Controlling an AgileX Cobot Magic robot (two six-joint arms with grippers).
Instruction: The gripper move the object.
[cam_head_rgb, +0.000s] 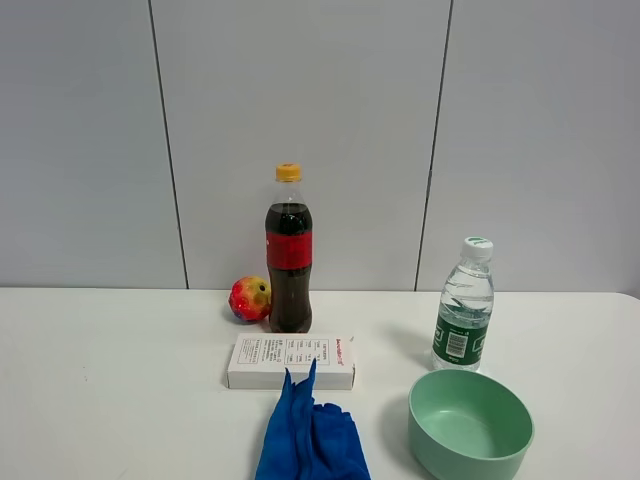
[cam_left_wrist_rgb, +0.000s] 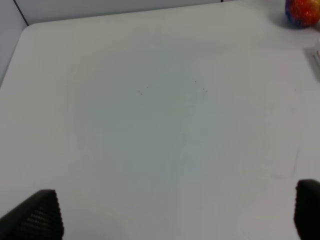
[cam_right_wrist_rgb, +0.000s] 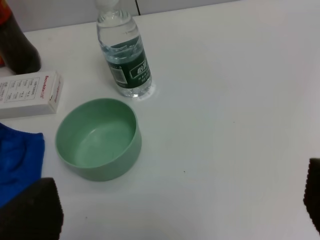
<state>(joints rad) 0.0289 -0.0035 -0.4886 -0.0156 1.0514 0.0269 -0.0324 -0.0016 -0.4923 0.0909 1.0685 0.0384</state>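
The object, a tall cola bottle (cam_head_rgb: 289, 262) with a red label and yellow-orange cap, stands upright at the back middle of the white table (cam_head_rgb: 110, 380). Its dark lower part (cam_right_wrist_rgb: 17, 47) shows at the edge of the right wrist view. Neither arm appears in the exterior high view. My left gripper (cam_left_wrist_rgb: 171, 212) is open over bare table, its black fingertips (cam_left_wrist_rgb: 35, 216) wide apart and nothing between them. The right gripper (cam_right_wrist_rgb: 172, 202) is open too, with both fingertips in the air, clear of a green bowl. Both are well away from the bottle.
A red-yellow apple (cam_head_rgb: 250, 298) (cam_left_wrist_rgb: 302, 11) sits just left of the cola bottle. In front lie a white box (cam_head_rgb: 291, 361) (cam_right_wrist_rgb: 30, 92) and a blue glove (cam_head_rgb: 312, 440) (cam_right_wrist_rgb: 17, 160). A green bowl (cam_head_rgb: 470, 425) (cam_right_wrist_rgb: 97, 137) and a green-labelled water bottle (cam_head_rgb: 465, 305) (cam_right_wrist_rgb: 125, 55) stand to the right.
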